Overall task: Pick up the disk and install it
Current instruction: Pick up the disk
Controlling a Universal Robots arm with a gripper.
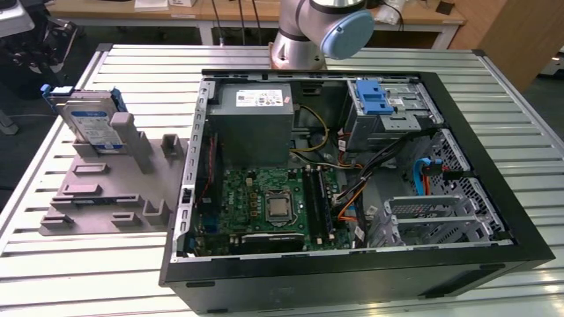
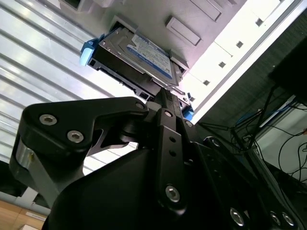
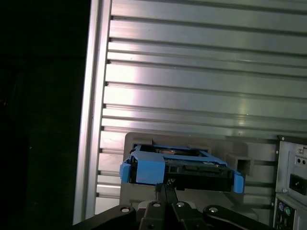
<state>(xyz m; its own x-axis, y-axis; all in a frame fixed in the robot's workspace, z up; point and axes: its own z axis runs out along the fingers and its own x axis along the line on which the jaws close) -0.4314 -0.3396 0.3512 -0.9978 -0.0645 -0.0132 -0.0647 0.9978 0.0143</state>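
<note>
Standing on edge, disk [image 1: 92, 124] in grey holder [image 1: 110, 195]

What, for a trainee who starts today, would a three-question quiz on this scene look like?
1. True or false: the disk already sits inside the computer case.
2. How does the disk rest in the grey fixture? A) lying flat B) upright on its edge C) hanging off the side
3. Fill in: the carrier framing the disk is coloured ____.
Key: 1 false; 2 B; 3 blue.
</note>
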